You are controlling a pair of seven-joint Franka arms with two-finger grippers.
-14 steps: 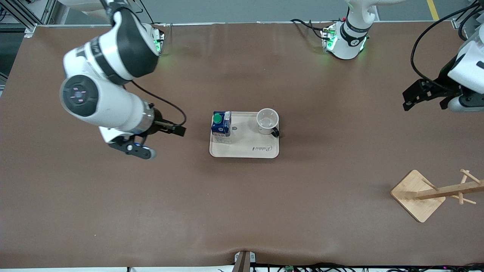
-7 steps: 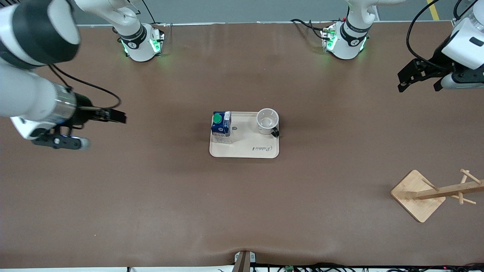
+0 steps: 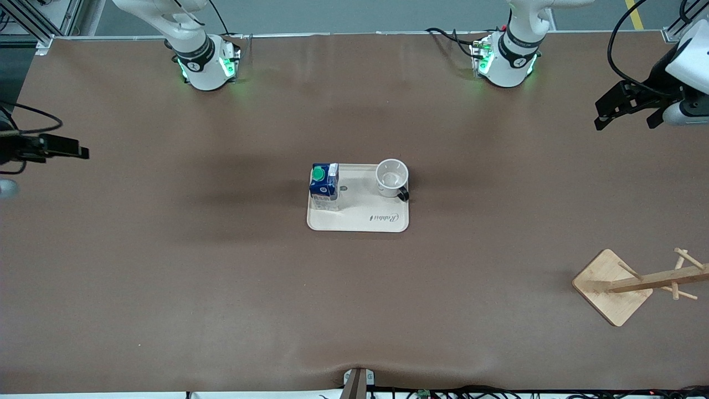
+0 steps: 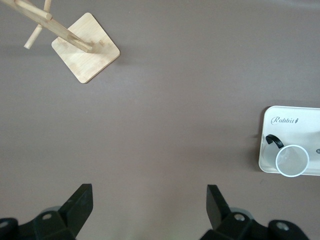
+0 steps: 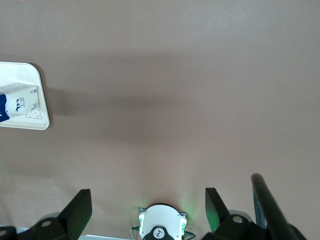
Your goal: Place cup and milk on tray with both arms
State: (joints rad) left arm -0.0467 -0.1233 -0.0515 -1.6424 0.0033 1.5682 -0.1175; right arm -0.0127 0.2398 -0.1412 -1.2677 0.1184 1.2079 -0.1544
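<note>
right gripper wide, empty, over right arm's table end | milk and cup upright on tray | left gripper wide, empty | risk: low; a careless return sweep could topple milk

I'm looking down on a wide table under a smooth brown cover, evenly lit with soft shadows across its middle. A wooden rack on a square base stands upright toward the left arm's end. Past the table's top edge I see grey floor with a yellow line. Cables run along the near edge.
</note>
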